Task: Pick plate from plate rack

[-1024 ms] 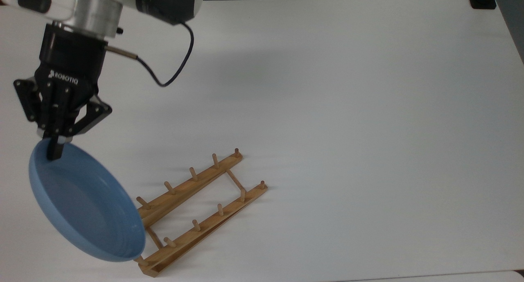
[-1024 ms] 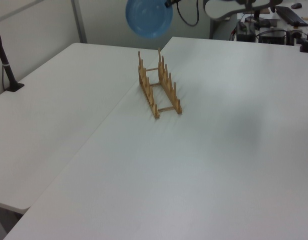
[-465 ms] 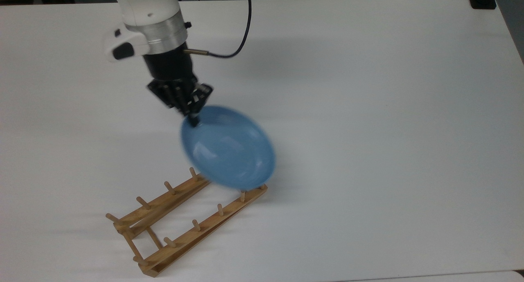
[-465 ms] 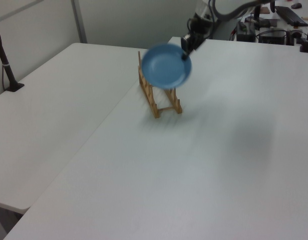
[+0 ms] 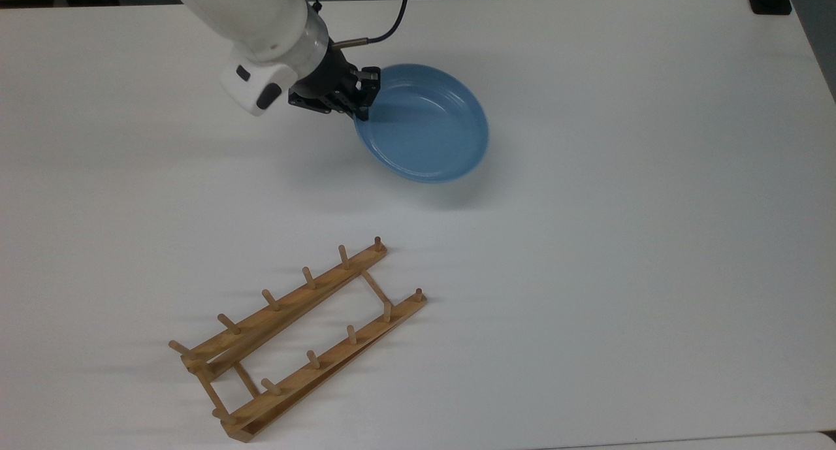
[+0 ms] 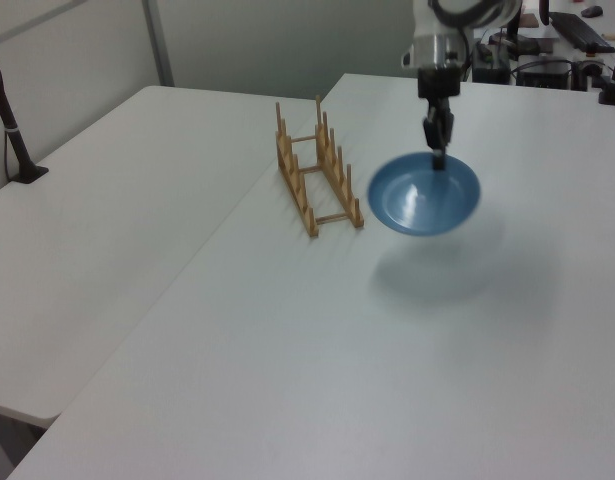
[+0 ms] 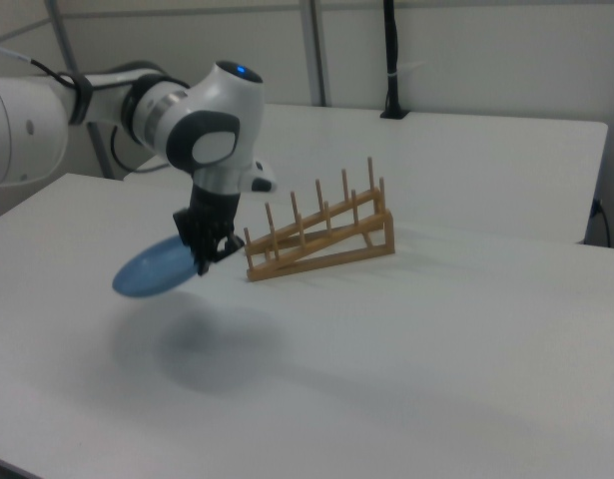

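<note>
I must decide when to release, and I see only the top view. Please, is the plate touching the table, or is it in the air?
Observer: In the right view the plate hangs above the table, with its shadow apart underneath it.
Operator: Is it level?
Observer: No. In the left view the plate tilts, the rim under the gripper higher than the opposite rim.
Operator: Is it clear of the plate rack?
Observer: Yes. In the left view the plate rack stands apart, to the left view's left of the plate.
</note>
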`<state>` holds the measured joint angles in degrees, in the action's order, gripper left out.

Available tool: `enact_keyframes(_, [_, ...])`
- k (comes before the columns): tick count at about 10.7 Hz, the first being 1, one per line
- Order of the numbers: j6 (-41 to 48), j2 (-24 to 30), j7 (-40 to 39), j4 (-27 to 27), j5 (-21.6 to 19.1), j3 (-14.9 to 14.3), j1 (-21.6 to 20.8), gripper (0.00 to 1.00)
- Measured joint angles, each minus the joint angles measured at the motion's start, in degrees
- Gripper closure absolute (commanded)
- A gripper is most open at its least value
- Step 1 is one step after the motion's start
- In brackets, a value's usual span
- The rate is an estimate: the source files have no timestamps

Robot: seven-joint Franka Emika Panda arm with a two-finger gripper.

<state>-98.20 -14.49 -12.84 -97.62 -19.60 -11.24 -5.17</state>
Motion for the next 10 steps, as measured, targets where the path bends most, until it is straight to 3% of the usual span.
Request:
enact_keyframes(2, [0.1,-2.0,-3.8,-2.9,5.0,-0.1,0.9,1.00])
enact_keyframes(4, [-2.5,-5.3,-5.3,-3.3,6.9,-0.4,3.6,1.00])
enact_keyframes(5, [-5.0,-6.9,-6.4,-3.3,7.1,-0.6,5.2,0.91])
enact_keyframes(6, [-6.9,-8.1,-7.9,-3.4,7.1,-0.7,6.4,0.73])
enact_keyframes(8, [-8.6,-9.4,-8.9,-3.4,8.9,-0.7,7.2,0.54])
enact_keyframes(10, [-9.8,-10.4,-8.8,-3.8,12.4,-0.8,7.2,0.00])
